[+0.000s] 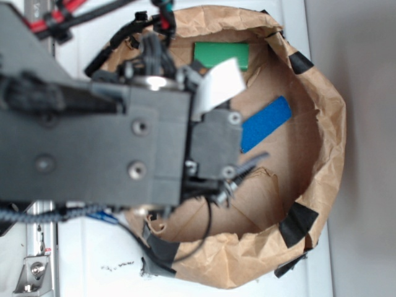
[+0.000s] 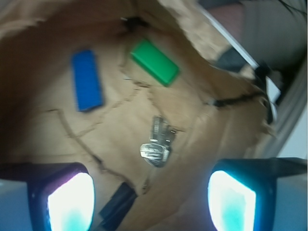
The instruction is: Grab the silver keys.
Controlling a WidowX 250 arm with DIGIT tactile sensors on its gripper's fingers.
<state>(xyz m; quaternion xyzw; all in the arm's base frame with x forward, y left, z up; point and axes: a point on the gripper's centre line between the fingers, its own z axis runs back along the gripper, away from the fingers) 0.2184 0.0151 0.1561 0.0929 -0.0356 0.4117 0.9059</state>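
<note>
Carrier is a brown paper tub [image 1: 322, 124]; crumpled rolled rim, black tape patches [image 1: 299, 223] along the edge; its floor [image 2: 120, 120] is creased brown paper with torn seams. The tub sits on a white tabletop [image 1: 80, 260]. Lying on the paper floor, from my wrist view: blue block [image 2: 87, 79] flat at upper left; green block [image 2: 155, 61] flat, just beside the back wall; silver keys [image 2: 158, 143] near the middle, fanned flat, well apart from both blocks; a black tape strip [image 2: 117, 204] on the floor at the near edge.
</note>
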